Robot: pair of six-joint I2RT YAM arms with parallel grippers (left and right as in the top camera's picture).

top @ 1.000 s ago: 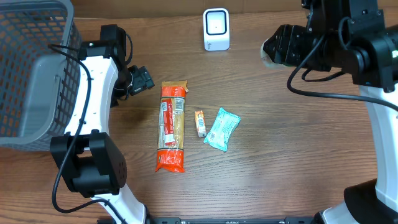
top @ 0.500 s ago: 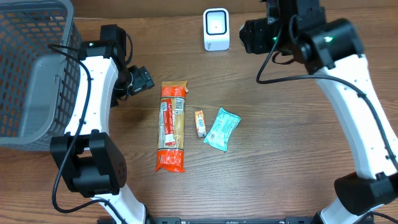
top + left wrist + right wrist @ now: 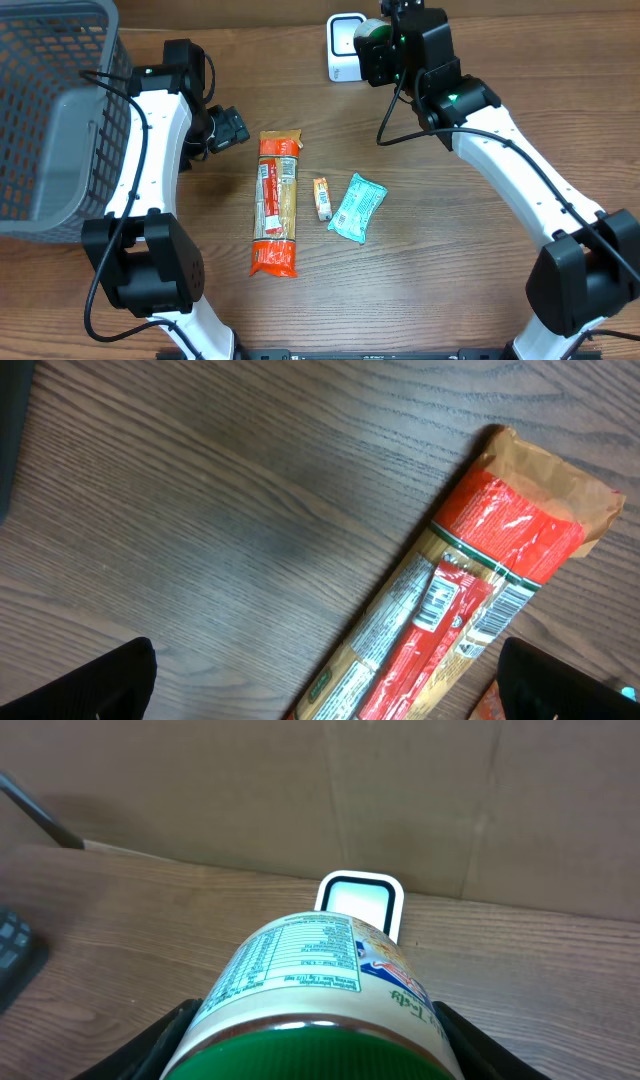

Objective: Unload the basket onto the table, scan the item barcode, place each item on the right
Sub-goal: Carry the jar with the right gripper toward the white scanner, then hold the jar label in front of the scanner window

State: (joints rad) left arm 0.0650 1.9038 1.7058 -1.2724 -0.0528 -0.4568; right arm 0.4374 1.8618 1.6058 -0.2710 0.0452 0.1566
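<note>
Wooden surface (image 3: pixel 470 250) is carrying all loose items. A grey mesh basket (image 3: pixel 50 110) is sitting at its left edge, partly cut off by the frame.

Long red-and-orange pasta pack (image 3: pixel 277 200) is lying flat mid-surface, well apart from the task item. Left claw (image 3: pixel 228 130) is hovering just beside the pack's top end with jaws standing wide and nothing between them. In the left wrist view only the two finger ends are showing, at the bottom corners.

Task item: a jar (image 3: pixel 320 970) with a green lid. Right claw (image 3: pixel 385 55) is gripping it, with fingers (image 3: pixel 160 1050) pressing on both sides of the jar just below the lid. The jar is lying on its side in the grip, off the surface, bottom end pointing at the white scanner (image 3: pixel 347 45) and sitting just in front of it at the far edge.

Teal packet (image 3: pixel 358 207) is lying right of the pack, and a small orange packet (image 3: pixel 321 198) is lying between them.

Hard to read:
- The jar's nutrition panel is facing the wrist camera, and I cannot make out a barcode.
- From overhead, the claw body is covering most of the jar.
- The jar is hiding the scanner's lower part in the wrist view.
- Whether jar and scanner are touching, cannot tell.
</note>
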